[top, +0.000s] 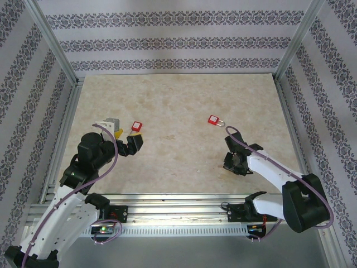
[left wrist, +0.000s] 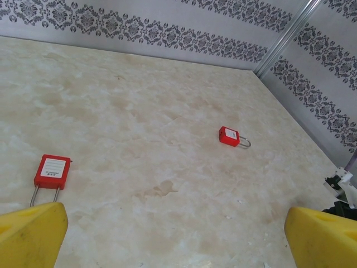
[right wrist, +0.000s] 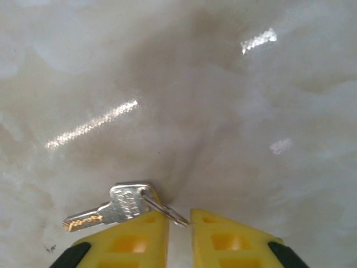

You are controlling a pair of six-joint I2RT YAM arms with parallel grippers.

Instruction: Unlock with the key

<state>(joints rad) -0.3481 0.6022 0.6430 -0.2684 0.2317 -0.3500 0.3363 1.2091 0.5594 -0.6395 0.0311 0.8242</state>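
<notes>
The key [right wrist: 111, 209] lies flat on the tabletop [right wrist: 167, 84] in its right half, toward the near edge, with its blade pointing away from the right gripper [right wrist: 179, 220]. That gripper's jaws are drawn almost together, and the key ring [right wrist: 170, 212] lies at their tips, not yet gripped, across the slim gap between them.

The key looks small, light, stiff metal and likely to skate on the glossy surface. Held by the ring alone it would probably dangle, so pinching the flat head looks steadier and leaves the blade free.

One red padlock [top: 214, 120] lies beyond this gripper, toward the middle. A second padlock [left wrist: 53, 170] lies in the left half, just ahead of the left gripper [left wrist: 177, 234], whose jaws stand wide apart and hold nothing.
</notes>
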